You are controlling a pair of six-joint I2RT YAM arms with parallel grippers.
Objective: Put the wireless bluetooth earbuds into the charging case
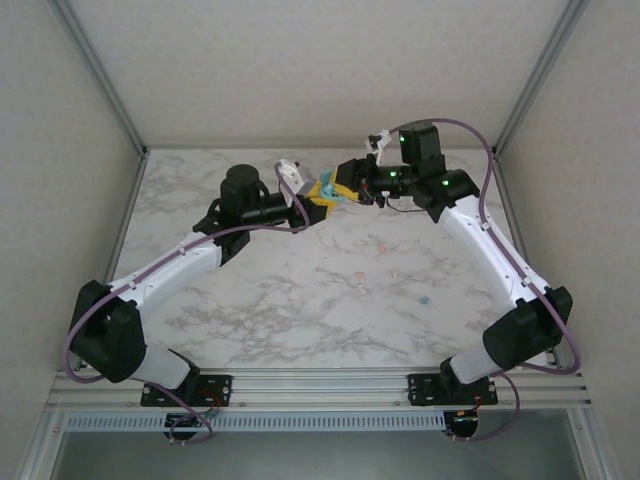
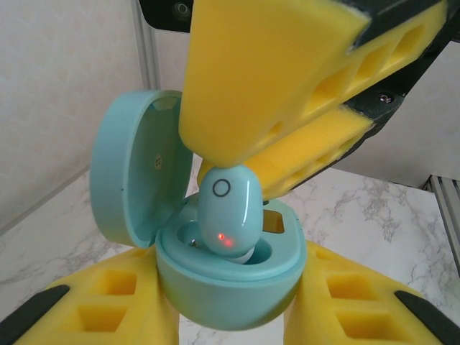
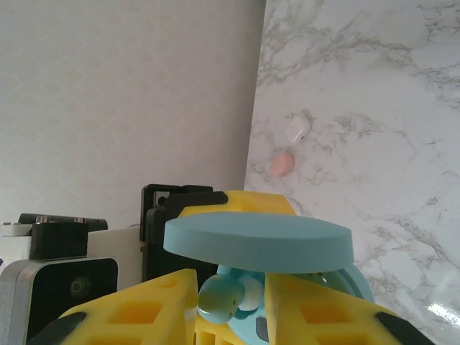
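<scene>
A: So, where's the bud?

B: A teal earbud (image 2: 226, 215) stands upright with its lower end in a well of the open charging case (image 2: 230, 287). It doesn't look flush yet. It's glossy pale teal, with a ring mark near the top and a red light lit low on its face.

A: Why upright?

B: My read is that it goes in from above so it drops straight into the well. The right claw (image 3: 230, 300) flanks its top with fingers a little apart. Can't tell if they're pinching or just touching.

A: And the case?

B: The left claw (image 2: 230, 316) is clamped on its base from both sides and holds it up off the surface (image 1: 300, 310), far middle. The lid (image 2: 133, 172) is swung wide open, clear of the well. That probably keeps the opening steady and facing the other arm.

A: Anything else?

B: Loose earbuds (image 1: 378, 243) lie on the surface, right of centre and nearer than the case. They're pinkish and whitish, plus one teal.
</scene>
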